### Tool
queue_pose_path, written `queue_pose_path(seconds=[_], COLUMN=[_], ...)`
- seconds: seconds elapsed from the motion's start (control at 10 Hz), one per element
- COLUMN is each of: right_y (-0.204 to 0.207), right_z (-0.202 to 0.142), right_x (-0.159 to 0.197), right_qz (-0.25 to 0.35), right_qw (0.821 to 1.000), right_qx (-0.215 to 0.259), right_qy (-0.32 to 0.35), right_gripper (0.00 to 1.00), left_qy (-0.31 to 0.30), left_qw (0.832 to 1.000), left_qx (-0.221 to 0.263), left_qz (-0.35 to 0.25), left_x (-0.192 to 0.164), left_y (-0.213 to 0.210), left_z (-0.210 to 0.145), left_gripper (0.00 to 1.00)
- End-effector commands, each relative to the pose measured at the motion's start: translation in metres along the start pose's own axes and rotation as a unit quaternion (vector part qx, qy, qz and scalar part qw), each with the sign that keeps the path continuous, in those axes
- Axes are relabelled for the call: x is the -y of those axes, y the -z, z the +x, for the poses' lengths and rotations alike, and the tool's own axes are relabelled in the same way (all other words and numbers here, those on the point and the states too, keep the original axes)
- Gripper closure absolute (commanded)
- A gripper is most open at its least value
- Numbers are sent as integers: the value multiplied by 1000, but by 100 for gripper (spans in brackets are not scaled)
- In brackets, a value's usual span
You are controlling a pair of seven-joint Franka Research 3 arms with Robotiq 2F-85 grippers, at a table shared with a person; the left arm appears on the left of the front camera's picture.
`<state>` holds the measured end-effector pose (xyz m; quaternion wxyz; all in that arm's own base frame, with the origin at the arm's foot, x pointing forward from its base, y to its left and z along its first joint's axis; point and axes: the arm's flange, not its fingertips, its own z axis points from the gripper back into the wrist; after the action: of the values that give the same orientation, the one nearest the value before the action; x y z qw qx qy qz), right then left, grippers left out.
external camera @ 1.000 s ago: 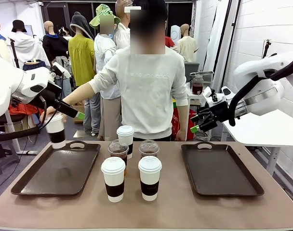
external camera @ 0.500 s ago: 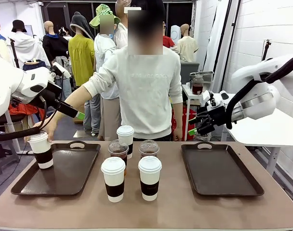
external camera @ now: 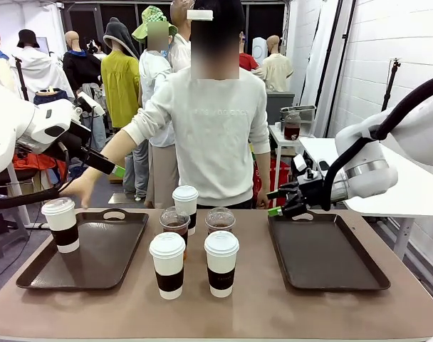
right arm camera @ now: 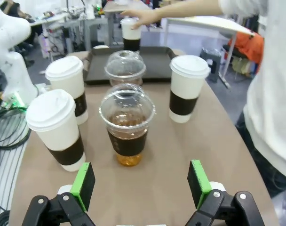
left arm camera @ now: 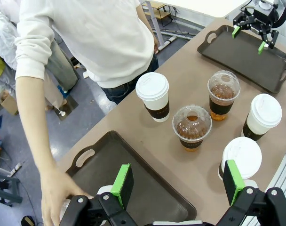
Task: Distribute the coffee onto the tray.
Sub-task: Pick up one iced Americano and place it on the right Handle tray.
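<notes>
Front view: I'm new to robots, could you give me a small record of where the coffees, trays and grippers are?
cups on a tray: one of six
left tray: one sleeved paper cup, at its left side
person's hand: close by that cup, not gripping it
middle of table: three sleeved paper cups, two dome-lidded cups of brown liquid
left gripper: open, raised by the left tray
right gripper: open, raised over the right tray's far-left corner

Paper cups (external camera: 221,262) white, black sleeves, white lids; dome cups (right arm camera: 127,127) clear, brown liquid; trays (external camera: 330,260) dark brown; bench (external camera: 259,306) tan; left claw (left arm camera: 177,178), right claw (right arm camera: 140,181) black, green pads; person's top (external camera: 216,135) off-white.
</notes>
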<state>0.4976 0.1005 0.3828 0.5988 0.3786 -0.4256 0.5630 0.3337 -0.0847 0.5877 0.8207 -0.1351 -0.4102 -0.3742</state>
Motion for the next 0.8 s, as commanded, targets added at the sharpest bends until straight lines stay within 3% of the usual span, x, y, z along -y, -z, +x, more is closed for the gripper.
queue_pose_path(seconds=[0.0,0.7], right_y=[14,61], right_z=[-21,-76], right_x=[0,10], right_qz=[17,21], right_qw=[1000,997], right_qx=[24,79], right_qy=[-9,-6], right_gripper=[0,0], left_qy=[-1,-1], left_qw=[1000,1000], left_qx=[2,2], left_qz=[-2,-2], left_x=[-1,-1], left_y=[-1,-1], left_z=[0,0], left_gripper=[0,0])
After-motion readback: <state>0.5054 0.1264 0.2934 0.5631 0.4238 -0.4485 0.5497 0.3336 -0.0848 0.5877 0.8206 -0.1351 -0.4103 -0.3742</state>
